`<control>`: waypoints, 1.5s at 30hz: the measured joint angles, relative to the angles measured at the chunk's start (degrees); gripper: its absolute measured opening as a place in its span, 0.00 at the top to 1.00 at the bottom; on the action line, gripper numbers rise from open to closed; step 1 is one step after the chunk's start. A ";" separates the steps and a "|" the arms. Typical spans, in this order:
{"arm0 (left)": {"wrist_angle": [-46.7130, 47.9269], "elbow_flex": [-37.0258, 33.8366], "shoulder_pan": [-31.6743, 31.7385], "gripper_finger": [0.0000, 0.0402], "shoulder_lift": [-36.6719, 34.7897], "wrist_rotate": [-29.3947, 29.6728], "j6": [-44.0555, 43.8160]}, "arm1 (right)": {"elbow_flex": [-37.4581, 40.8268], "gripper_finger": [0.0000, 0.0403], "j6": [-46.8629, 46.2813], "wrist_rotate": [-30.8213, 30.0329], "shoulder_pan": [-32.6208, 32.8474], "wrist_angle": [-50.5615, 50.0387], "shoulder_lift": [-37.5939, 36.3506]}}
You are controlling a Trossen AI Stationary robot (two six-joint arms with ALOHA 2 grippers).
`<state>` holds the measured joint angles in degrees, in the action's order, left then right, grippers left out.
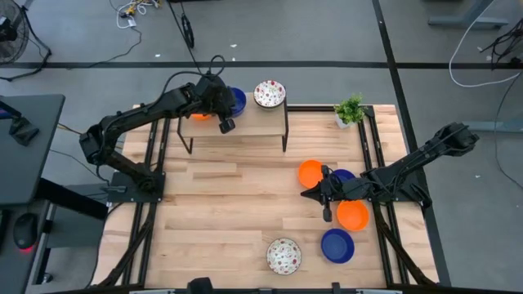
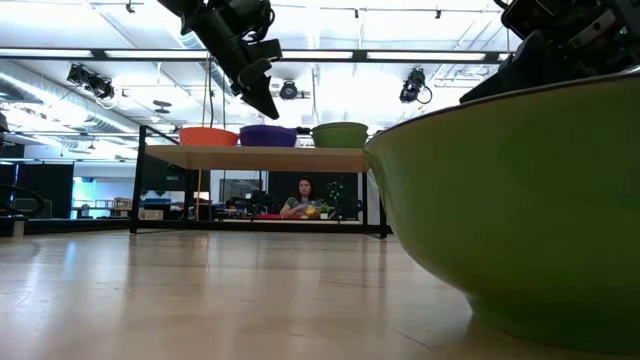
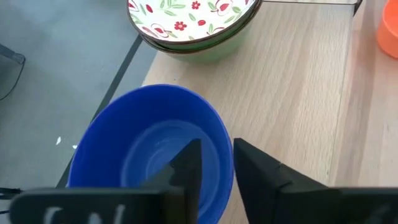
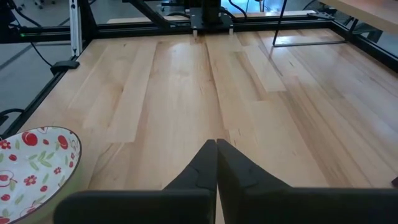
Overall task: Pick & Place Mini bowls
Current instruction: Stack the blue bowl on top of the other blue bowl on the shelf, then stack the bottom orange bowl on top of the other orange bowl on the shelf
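A raised wooden shelf (image 1: 261, 118) at the table's far side carries four mini bowls: an orange one (image 2: 208, 135), a blue one (image 3: 149, 155) and two stacked white patterned ones (image 3: 186, 18). My left gripper (image 3: 217, 152) is open over the blue bowl's rim, one finger inside and one outside. On the table's right stand two orange bowls (image 1: 310, 172) (image 1: 352, 215), two blue bowls (image 1: 337, 245) (image 1: 343, 175) and a patterned bowl (image 1: 283, 255). Among them my right gripper (image 4: 216, 146) is shut, with nothing between its fingers. My left gripper comes slanting down over the blue bowl's near wall (image 3: 225, 163). A strip of the bowl's inside shows between the inner finger (image 3: 189, 158) and the rim. Whether the outer finger (image 3: 252, 165) touches the wall, I cannot tell. The bowl stands upright on the shelf.
A small green potted plant (image 1: 350, 110) stands at the table's far right corner. The shelf's thin metal legs (image 1: 285, 139) stand on the table. Bare wood lies at the table's left and middle (image 1: 212, 204). A person (image 2: 303, 198) sits in the room beyond.
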<state>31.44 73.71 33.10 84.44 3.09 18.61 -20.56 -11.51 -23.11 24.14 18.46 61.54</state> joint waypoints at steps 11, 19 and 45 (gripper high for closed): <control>2.65 -0.42 -5.14 0.74 -7.54 0.04 -1.46 | 0.00 0.98 -5.64 -0.04 -0.63 -0.05 0.00; -1.30 -16.52 -15.46 0.90 -23.06 0.65 -9.66 | -7.21 0.98 -6.00 -2.37 0.68 -14.79 -0.02; -48.36 -56.59 -54.23 0.97 -28.67 27.53 -34.73 | -28.44 0.55 -59.77 29.87 -0.54 -74.78 5.76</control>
<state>-16.92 17.12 -21.13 55.77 30.62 -16.12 -49.00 -71.28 6.76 23.60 -56.33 67.30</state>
